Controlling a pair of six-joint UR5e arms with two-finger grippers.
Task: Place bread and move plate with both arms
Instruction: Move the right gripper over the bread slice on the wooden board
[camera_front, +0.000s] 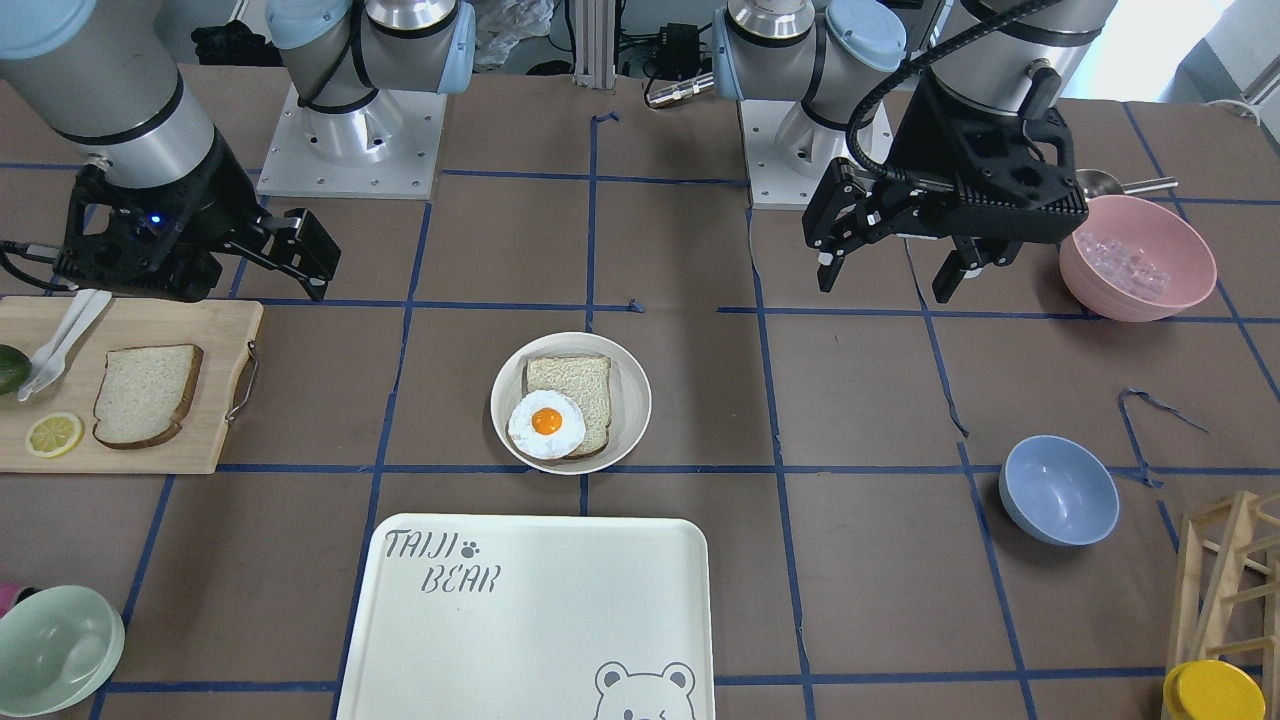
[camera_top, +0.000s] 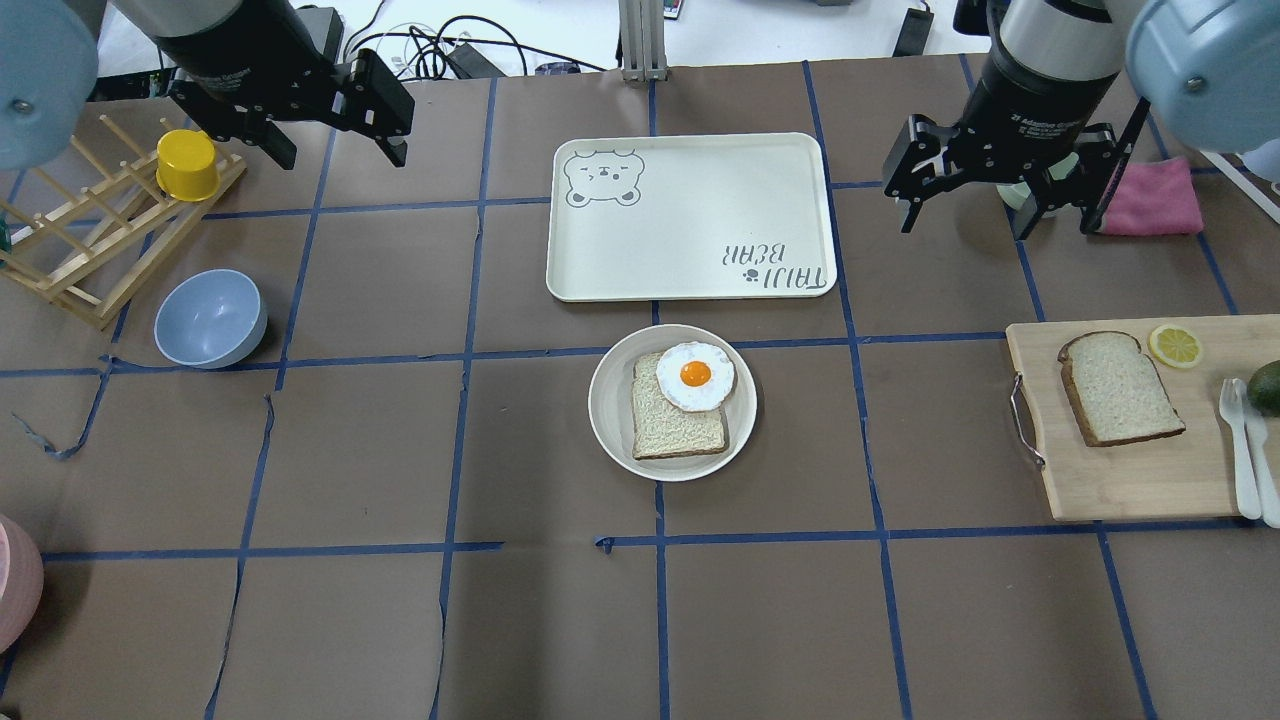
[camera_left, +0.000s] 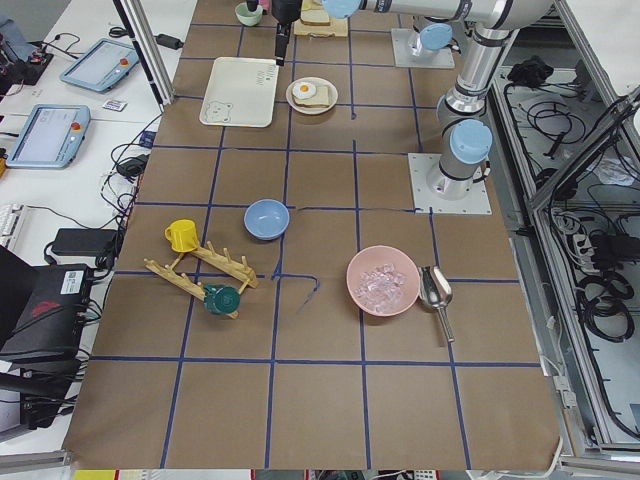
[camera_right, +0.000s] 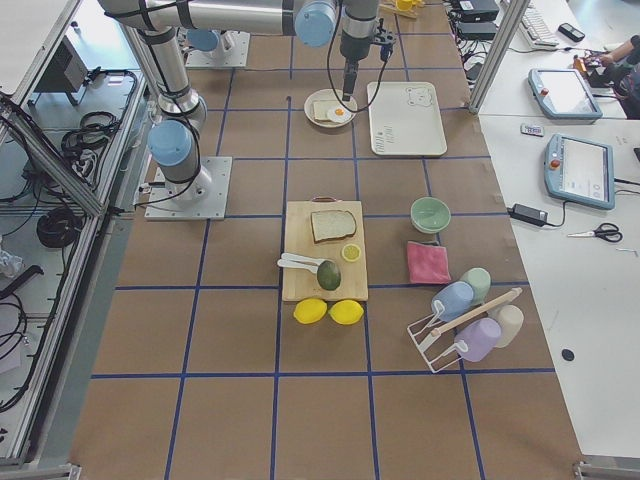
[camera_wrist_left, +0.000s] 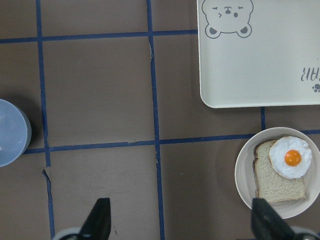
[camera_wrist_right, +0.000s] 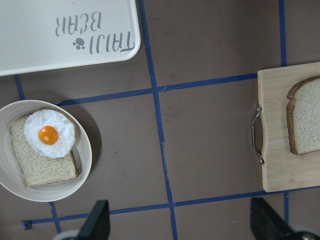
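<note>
Bread (camera_top: 1120, 388) flat on wooden cutting board (camera_top: 1100, 485), robot's right side. Plate (camera_top: 605, 400) mid-table, holding tanner slice (camera_top: 675, 432) and fried egg (camera_top: 695, 376). Left gripper (camera_top: 335, 150), right gripper (camera_top: 965, 220): fingers apart, empty, raised.

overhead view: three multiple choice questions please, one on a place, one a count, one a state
1. The dark-crusted bread lies on: A the cutting board B the bear tray C the blue bowl
2. Bread slices in view: A one B two C three
3. The right tool is: A shut on bread B open and empty C shut on a fork

1 A: it rests flat on the wooden board.
2 B: one on the board, one on the plate.
3 B: it gapes wide with nothing in it.
</note>
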